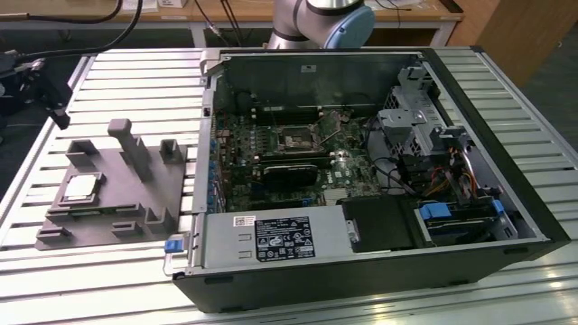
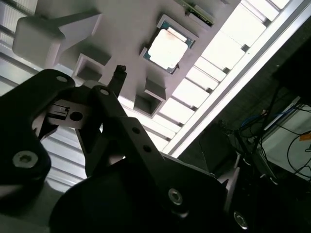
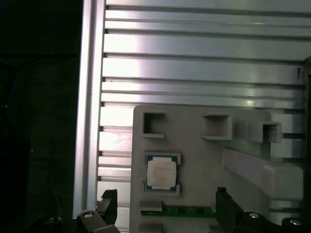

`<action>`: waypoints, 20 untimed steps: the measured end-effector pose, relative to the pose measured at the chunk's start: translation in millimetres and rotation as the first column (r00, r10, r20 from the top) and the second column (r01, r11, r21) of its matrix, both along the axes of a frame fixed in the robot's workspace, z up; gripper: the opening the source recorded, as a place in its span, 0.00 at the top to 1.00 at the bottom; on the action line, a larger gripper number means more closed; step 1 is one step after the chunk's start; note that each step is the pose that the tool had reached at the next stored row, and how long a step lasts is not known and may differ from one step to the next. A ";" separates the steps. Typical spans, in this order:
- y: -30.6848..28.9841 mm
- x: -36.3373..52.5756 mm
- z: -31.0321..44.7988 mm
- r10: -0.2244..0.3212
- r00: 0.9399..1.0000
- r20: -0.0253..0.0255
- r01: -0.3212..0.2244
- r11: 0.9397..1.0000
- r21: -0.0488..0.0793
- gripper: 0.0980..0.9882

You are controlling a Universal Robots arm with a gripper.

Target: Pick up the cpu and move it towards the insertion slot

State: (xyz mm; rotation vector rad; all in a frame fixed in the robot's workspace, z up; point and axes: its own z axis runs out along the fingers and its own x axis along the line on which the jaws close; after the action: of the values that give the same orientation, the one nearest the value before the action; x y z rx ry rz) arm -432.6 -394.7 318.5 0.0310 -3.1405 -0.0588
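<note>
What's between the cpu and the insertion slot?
In the exterior view, between the cpu and the insertion slot stand the grey fixture's upright posts and the case's side wall.

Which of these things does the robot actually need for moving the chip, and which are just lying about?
Part of the job:
the cpu, lying in the grey fixture
the insertion slot, inside the computer case
the hand, open, holding nothing

Just lying about:
power supply box
coloured cables
slatted table
</note>
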 end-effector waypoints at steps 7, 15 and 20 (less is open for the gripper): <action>0.0 0.0 -7.7 0.000 1.000 0.000 0.000 1.000 0.000 0.11; 0.0 0.0 -14.7 0.000 1.000 0.000 0.000 1.000 0.000 0.00; 0.0 -0.1 -18.8 0.000 1.000 0.000 0.000 1.000 0.000 0.00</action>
State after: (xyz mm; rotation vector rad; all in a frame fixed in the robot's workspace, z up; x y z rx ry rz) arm -432.7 -394.7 299.7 0.0311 -3.1404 -0.0588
